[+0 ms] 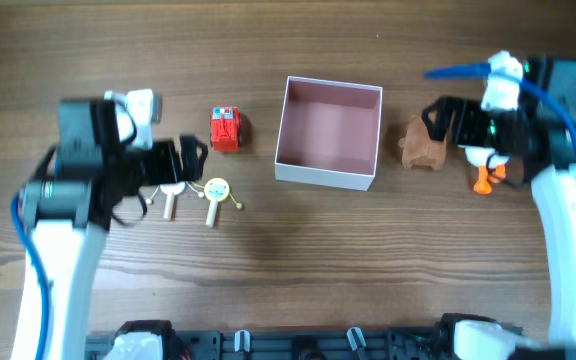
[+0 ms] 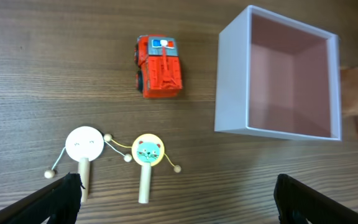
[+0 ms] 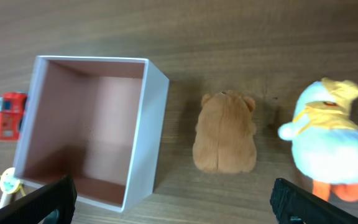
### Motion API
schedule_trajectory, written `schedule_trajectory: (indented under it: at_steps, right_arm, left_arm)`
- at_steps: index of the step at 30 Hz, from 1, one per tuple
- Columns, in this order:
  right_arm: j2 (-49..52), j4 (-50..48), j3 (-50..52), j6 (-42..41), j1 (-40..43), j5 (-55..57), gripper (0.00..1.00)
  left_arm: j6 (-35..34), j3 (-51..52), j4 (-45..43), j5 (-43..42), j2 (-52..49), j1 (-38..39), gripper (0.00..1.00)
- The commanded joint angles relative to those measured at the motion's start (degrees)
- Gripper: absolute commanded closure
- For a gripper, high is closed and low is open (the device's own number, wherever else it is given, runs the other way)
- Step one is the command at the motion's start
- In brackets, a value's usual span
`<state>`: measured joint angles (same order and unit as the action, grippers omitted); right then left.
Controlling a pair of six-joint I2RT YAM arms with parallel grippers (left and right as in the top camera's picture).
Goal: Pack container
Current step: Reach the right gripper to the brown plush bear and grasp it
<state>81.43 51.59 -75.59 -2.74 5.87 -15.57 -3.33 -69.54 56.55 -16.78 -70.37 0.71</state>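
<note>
The tabletop is dark-grained wood with a matt finish. The container is smooth, matt cardboard. The plush bear and plush duck are fuzzy cloth, the toy fire truck is glossy plastic, and the cat-face rattle drum and white rattle drum have bare wooden handles.

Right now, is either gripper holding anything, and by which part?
Nothing is held. The left gripper and the right gripper both hang open over the brown wooden table, no toy between their jaws.

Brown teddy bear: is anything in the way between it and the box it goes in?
No, nothing visible is. The teddy lies next to the box, by its white wall, with only bare table between them. The duck sits on the teddy's far side, away from the box.
</note>
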Motion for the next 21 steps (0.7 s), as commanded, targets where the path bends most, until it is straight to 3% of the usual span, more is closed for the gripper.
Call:
schedule_trajectory:
  at_steps: [1,8,15,19,21]
  right_arm:
    - [7.13,-1.84,-1.66,-2.32,0.09,2.40,0.00]
    - [19.32,-5.73,-1.66,-5.42,0.04,12.70,0.01]
    - [29.38,-10.36,-1.66,-4.87,-0.20,11.96,0.01]
    - [32.22,-12.48,-1.66,-6.25,-0.50,9.55,0.30]
    - [32.39,-13.00,-1.66,-6.25,-1.16,9.86,0.50]
  left_arm:
    - [1.57,-3.45,0.72,1.46,-8.70,-0.26,0.00]
    - [1.57,-3.43,0.74,6.19,-16.02,-0.24,0.00]
    - [1.57,-3.43,0.74,6.19,-17.11,-0.24,0.00]
    - [1.57,-3.43,0.74,6.19,-17.11,-0.24,0.00]
    - [1.57,-3.43,0.74,6.19,-17.11,-0.24,0.00]
